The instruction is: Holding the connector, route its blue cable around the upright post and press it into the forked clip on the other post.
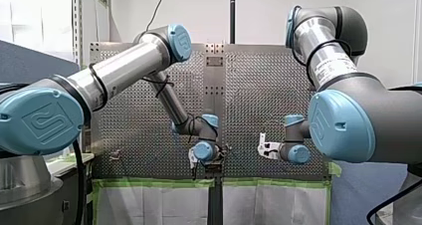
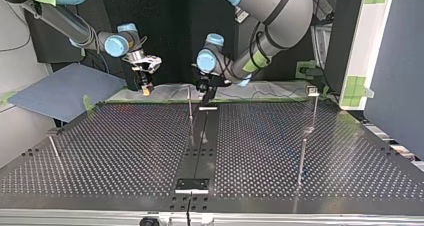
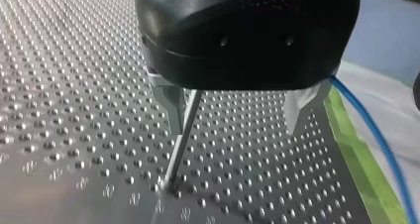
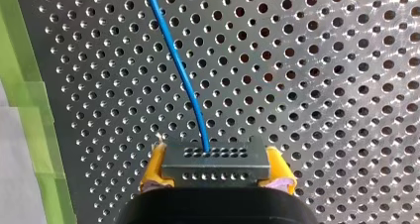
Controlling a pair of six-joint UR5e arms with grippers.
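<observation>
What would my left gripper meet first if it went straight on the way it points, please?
Probably the perforated table; my left gripper is open, and the upright post stands beside one finger, which might graze it first.

Perforated metal bench (image 2: 125,151), divided by a dark unperforated strip (image 2: 202,141) running from the arm-side edge to the opposite edge. First post (image 2: 190,106) is mounted upright beside the strip, near the arm-side edge. Second post (image 2: 315,111) and third post (image 2: 302,161) are mounted toward one side edge. Green tape (image 1: 154,182) is laid along the arm-side edge.
</observation>
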